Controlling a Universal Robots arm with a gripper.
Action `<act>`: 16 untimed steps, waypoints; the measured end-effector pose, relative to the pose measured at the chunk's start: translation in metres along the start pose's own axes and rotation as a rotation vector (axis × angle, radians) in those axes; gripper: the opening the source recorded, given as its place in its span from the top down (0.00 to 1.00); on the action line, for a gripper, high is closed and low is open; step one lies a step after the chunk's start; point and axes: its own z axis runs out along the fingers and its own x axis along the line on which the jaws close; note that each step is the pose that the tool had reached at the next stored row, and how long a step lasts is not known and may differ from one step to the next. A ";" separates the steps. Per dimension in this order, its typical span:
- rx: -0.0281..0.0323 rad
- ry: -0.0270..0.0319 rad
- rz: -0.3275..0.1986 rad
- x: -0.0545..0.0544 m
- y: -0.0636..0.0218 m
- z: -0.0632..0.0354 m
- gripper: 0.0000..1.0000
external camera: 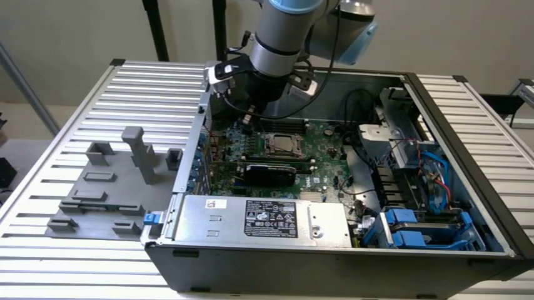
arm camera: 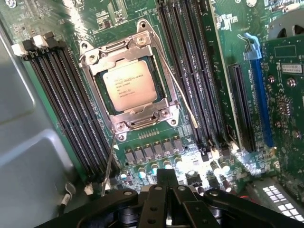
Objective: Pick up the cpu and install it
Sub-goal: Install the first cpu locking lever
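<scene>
You are viewing grey fixture blocks [external camera: 109, 181] lying well apart from the pincer [external camera: 251, 114], on the exterior view's left. Its fingers [arm camera: 161, 194] are pressing together, pinching nothing. The cpu [external camera: 279, 143] is sitting near the pincer's tips, inside the metal-framed socket [arm camera: 142, 115] on the motherboard [external camera: 321, 169].

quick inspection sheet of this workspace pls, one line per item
surface: ribbed silver metal table, open dark computer case standing on it
job's things: small square silver-topped cpu lying flat inside the metal-framed socket on the green motherboard
clutter: grey plastic fixture blocks on the table, at the exterior view's left of the case
grippers: black gripper above the motherboard, jaws shut, holding nothing
cables: blue and red cables at the exterior view's right inside the case
surroundings: plain beige wall, black poles
</scene>
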 end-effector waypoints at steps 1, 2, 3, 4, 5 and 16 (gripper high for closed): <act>0.0020 0.0076 0.008 0.000 -0.0004 -0.0001 0.89; 0.0046 0.0165 0.015 0.000 -0.0009 -0.0003 0.89; 0.0071 0.0245 0.021 0.000 -0.0013 -0.0005 0.89; 0.0096 0.0328 0.028 -0.001 -0.0018 -0.0007 0.89; 0.0122 0.0410 0.035 -0.001 -0.0023 -0.0010 0.89; 0.0367 0.1211 0.117 -0.002 -0.0065 -0.0032 0.89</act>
